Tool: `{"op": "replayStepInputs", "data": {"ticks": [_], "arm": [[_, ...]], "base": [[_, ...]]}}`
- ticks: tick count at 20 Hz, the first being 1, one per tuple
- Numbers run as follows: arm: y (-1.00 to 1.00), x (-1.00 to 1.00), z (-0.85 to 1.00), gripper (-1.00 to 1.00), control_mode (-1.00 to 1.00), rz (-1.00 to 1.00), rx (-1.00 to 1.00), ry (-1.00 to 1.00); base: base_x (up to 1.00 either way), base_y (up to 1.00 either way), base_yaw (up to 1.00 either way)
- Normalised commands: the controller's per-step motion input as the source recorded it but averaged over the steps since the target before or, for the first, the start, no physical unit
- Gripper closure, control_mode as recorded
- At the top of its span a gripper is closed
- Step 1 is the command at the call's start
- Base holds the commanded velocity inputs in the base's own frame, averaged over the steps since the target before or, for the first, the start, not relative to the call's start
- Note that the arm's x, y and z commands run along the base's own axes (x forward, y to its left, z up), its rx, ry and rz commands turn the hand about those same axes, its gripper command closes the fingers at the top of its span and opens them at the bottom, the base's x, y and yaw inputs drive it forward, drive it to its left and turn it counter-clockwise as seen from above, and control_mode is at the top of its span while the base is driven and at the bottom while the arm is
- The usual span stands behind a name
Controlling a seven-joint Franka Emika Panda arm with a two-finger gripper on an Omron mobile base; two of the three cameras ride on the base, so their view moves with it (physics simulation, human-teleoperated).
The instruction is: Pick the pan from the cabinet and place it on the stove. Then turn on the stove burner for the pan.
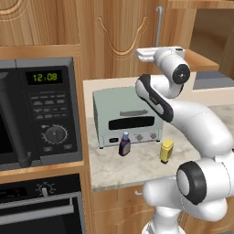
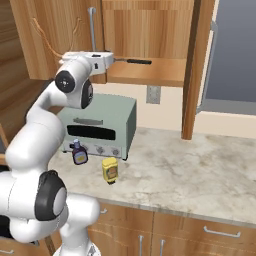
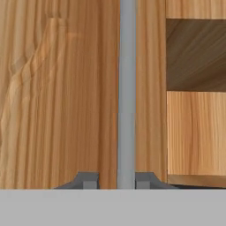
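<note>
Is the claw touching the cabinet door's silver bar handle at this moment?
Cannot tell. In the hand view the claw straddles the bar handle, with its fingertips close on both sides, but the picture is too coarse to show whether a thin gap remains or there is contact.

Cabinet door (image 3: 62, 97) w/ bar handle (image 3: 126, 88) btwn fingers (image 3: 88, 180).

Toaster oven (image 1: 129, 118), purple bottle (image 1: 124, 144), yellow jar (image 1: 166, 151) on marble counter (image 1: 137, 171).

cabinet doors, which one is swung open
The right cabinet door, standing edge-on to the counter and baring the shelf; the left door with the silver bar handle is shut.
</note>
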Motion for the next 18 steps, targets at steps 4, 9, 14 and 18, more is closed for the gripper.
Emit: {"op": "replayStepInputs", "data": {"ticks": [4,9,14,18], "arm": [[-0.01,0.0,-0.16,1.0,-1.0,0.0,-0.02,0.03],[0.11,-0.16,0.0,1.0,-1.0,0.0,-0.02,0.0],[0.35,-0.43,0.05,1.0,-1.0,0.0,0.0,0.01],[0.39,-0.7,0.02,1.0,-1.0,0.0,0.0,0.0]], "base": [[0.0,0.0,0.0],[0.0,0.0,0.0],[0.0,0.0,0.0],[0.0,0.0,0.0]]}}
